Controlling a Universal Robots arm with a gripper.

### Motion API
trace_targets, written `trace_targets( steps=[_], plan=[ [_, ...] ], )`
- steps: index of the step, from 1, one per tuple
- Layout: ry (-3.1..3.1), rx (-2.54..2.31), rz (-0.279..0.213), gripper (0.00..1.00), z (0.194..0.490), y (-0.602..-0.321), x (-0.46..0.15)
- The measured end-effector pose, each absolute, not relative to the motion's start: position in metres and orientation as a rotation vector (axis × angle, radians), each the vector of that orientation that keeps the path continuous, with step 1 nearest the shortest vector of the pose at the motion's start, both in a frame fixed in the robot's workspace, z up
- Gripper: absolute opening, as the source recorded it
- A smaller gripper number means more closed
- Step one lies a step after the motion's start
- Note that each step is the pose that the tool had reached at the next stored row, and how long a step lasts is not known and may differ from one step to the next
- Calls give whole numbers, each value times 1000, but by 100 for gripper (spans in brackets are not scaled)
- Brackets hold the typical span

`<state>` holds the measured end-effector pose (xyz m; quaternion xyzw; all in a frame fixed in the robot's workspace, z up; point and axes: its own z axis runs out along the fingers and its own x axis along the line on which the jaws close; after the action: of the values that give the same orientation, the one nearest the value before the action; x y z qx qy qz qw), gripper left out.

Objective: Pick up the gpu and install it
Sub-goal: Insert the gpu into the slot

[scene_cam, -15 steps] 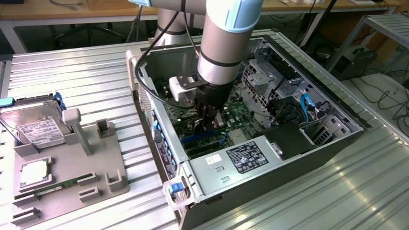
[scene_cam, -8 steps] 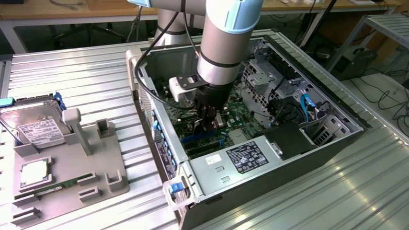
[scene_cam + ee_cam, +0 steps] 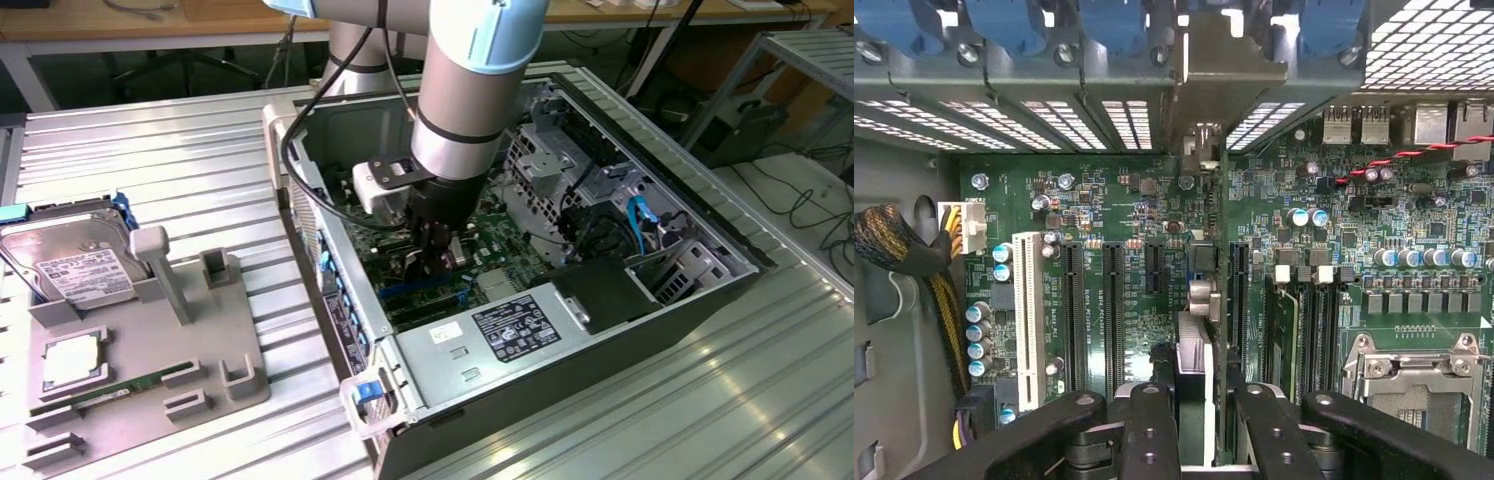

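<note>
In the exterior view the arm reaches down into the open computer case lying on the ribbed metal table, and the end effector hangs low over the green motherboard near the middle of the case; at about nine o'clock from the case a grey parts tray carries a silver hard drive. In the wrist view the black fingers are pinching the gpu, seen edge-on as a thin upright card with its bracket toward the case's rear wall, standing just above the black expansion slots. I judge the card light, stiff and fragile, best gripped by its long edges, away from the fan and contacts
</note>
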<state>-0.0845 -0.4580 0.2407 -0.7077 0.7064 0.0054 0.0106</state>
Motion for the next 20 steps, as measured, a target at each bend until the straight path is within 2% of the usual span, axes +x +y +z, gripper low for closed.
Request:
trace_targets(
  steps=[20],
  plan=[
    [2203,-2207,20,27,245,-458,-85]
  ],
)
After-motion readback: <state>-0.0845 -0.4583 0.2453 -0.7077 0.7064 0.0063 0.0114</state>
